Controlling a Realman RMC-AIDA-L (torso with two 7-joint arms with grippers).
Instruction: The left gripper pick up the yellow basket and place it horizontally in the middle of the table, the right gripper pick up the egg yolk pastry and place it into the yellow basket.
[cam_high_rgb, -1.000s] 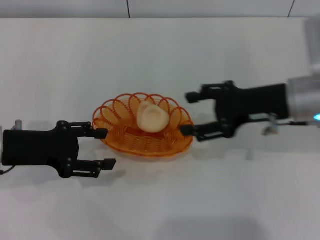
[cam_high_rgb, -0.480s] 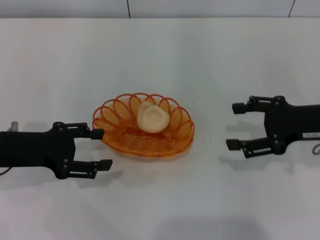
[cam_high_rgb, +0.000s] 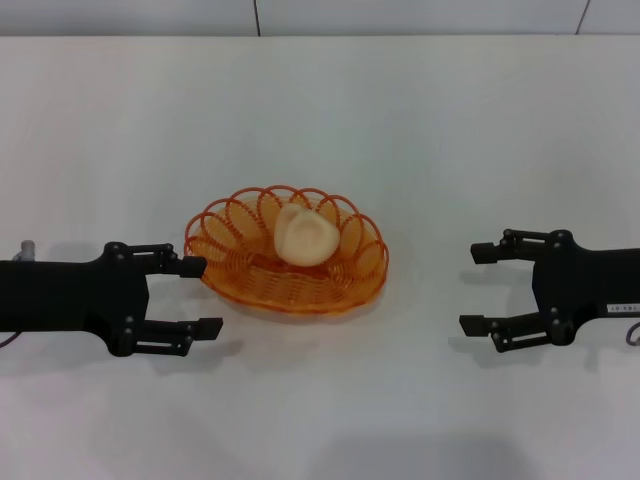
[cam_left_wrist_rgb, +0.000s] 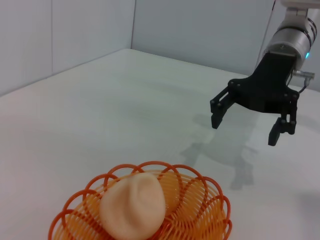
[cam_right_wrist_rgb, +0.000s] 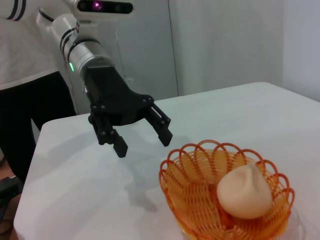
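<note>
Pastry sits inside the basket, mid-surface, long axis running left-right. Left gripper is just beside the basket's left end, fingers apart, empty. Right gripper is well apart on the right, fingers spread, empty. Nothing obstructs either one.

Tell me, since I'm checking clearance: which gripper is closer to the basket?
The left gripper: its upper fingertip nearly touches the yellow basket rim, while the right gripper sits well clear.

The basket's near rim is cut off in both wrist views; the pastry hides part of its floor.
</note>
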